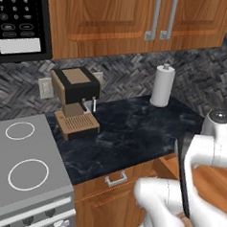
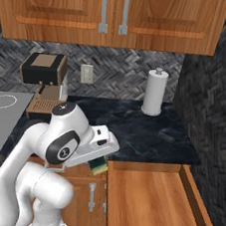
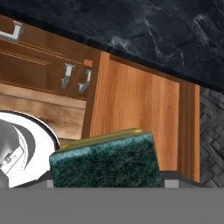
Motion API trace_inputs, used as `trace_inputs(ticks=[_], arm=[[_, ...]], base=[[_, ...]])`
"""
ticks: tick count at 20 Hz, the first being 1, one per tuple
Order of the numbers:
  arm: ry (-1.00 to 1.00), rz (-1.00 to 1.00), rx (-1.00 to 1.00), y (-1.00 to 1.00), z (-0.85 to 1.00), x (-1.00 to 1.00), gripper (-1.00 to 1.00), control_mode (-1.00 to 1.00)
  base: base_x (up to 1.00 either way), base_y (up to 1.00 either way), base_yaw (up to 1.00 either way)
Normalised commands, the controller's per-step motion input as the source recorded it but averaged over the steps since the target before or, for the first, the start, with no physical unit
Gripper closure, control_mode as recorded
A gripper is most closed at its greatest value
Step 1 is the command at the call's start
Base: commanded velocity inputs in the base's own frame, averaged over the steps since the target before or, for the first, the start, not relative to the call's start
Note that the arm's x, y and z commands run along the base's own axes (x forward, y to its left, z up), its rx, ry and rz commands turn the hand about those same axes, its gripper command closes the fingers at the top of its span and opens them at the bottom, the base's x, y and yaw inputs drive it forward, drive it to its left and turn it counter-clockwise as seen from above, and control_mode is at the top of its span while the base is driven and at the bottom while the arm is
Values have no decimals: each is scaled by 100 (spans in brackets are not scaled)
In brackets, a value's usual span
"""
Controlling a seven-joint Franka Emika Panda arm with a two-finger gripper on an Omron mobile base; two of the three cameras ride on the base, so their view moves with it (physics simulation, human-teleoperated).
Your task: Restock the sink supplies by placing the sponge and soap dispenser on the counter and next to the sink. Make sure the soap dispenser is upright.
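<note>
1. Dark marbled counter (image 2: 133,125) runs under wooden wall cabinets, with an open wooden drawer (image 2: 149,204) pulled out below its edge
2. At the arm's end the gripper (image 2: 99,162) is clenched on the sponge (image 2: 98,165), which hangs over the drawer's near corner, just below counter height; in the hand view the sponge (image 3: 105,162) shows its green scrubbing face with a thin yellow edge
3. It is held this way, I judge, because it is being carried out of the drawer toward the counter
4. A paper-towel roll (image 2: 154,92) stands at the back of the counter, a coffee machine (image 1: 75,103) sits left beside the stovetop (image 1: 20,171); the bare stretch between them leaves room
5. Neither sink nor soap dispenser can be made out from here, so that part is not yet done
</note>
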Motion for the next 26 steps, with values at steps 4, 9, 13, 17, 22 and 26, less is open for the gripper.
trace_inputs(ticks=[4, 9, 13, 17, 22, 26], arm=[[0, 0, 0, 0, 0, 0, 100, 100], [0, 0, 0, 0, 0, 0, 100, 100], [0, 0, 0, 0, 0, 0, 100, 100], [0, 0, 0, 0, 0, 0, 100, 100], [0, 0, 0, 0, 0, 0, 100, 100], [0, 0, 0, 0, 0, 0, 100, 100]], base=[[-26, 34, -26], [-42, 83, -50], [-45, 64, -61], [-51, -5, -58], [-39, -4, -71], [-35, 0, -80]])
